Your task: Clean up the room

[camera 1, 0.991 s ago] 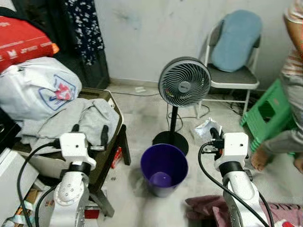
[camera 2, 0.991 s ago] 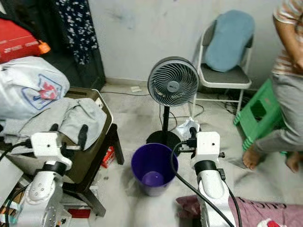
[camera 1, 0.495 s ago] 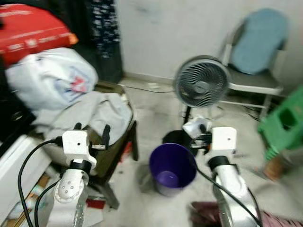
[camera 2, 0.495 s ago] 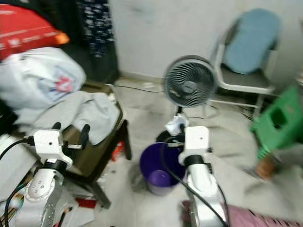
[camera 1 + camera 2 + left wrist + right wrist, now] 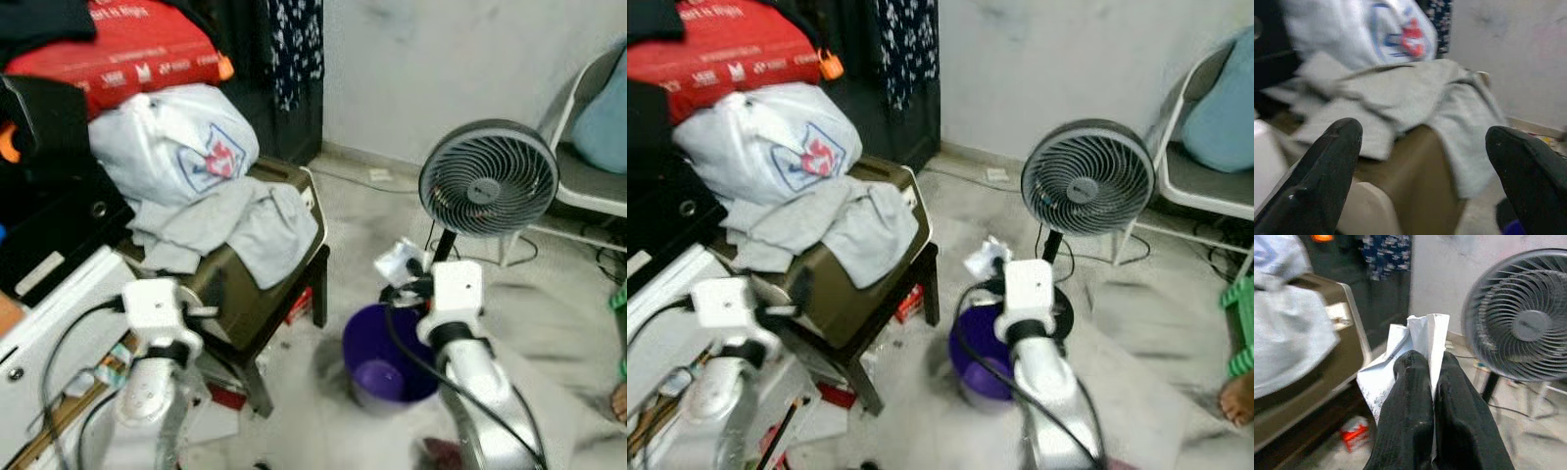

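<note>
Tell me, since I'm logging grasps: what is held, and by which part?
Right gripper pinches crumpled white paper by its lower edge; left gripper holds nothing.

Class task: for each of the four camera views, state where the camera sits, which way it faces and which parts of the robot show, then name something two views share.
Left eye: head, down-forward; both arms, purple bucket.
Right eye: same scene; fan, grey cloth.
Left wrist: along the open left gripper at the cloth.
Right wrist: along the right gripper, shut on white paper, facing the fan.
Shared: cloth, fan.
</note>
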Available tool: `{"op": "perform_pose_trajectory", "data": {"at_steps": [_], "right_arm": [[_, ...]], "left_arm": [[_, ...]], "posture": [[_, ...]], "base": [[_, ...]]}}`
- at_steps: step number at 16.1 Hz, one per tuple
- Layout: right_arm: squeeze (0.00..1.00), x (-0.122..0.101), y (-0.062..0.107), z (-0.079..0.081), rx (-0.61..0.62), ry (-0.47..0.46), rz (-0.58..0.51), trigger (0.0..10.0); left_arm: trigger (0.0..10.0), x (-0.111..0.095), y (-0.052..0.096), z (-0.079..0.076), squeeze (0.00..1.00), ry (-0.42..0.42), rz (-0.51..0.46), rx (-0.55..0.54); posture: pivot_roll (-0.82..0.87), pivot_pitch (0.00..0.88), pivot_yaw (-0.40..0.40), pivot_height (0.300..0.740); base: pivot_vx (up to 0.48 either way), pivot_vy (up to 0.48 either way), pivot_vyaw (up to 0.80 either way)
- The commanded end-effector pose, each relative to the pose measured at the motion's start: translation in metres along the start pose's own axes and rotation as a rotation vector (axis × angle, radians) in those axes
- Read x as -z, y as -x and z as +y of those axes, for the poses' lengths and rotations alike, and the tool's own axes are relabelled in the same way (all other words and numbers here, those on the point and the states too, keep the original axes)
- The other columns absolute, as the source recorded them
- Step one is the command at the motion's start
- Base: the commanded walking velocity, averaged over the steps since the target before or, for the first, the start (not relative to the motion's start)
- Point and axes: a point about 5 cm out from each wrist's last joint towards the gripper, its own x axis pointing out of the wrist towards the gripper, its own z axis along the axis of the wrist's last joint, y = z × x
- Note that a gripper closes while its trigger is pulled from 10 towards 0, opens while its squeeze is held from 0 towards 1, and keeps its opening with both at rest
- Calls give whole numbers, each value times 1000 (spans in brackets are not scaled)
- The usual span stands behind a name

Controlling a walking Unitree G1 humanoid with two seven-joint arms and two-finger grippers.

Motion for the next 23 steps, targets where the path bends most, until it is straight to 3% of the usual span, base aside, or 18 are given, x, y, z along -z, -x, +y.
{"op": "perform_pose_trajectory", "data": {"at_steps": [1, 6, 10, 23], "right_arm": [[0, -6, -2, 4, -16, -16, -17, 10000], [0, -4, -4, 4, -12, -26, -4, 10000], [0, -5, -9, 9, -40, -13, -11, 10000], [0, -4, -15, 14, -63, -17, -5, 10000]], "left_arm": [[10000, -3, 0, 6, 0, -8, 0, -13], [10000, -2, 0, 5, 0, 15, 8, -4], [10000, -4, -1, 2, 0, 31, -5, 31], [10000, -6, -3, 2, 0, 42, -14, 50]], "posture": [[-46, 85, -15, 740], [-38, 83, -27, 740], [-35, 73, -32, 740], [-30, 80, -32, 740]], "base": [[0, 0, 0], [0, 0, -574], [0, 0, 0], [295, 0, 0]]}}
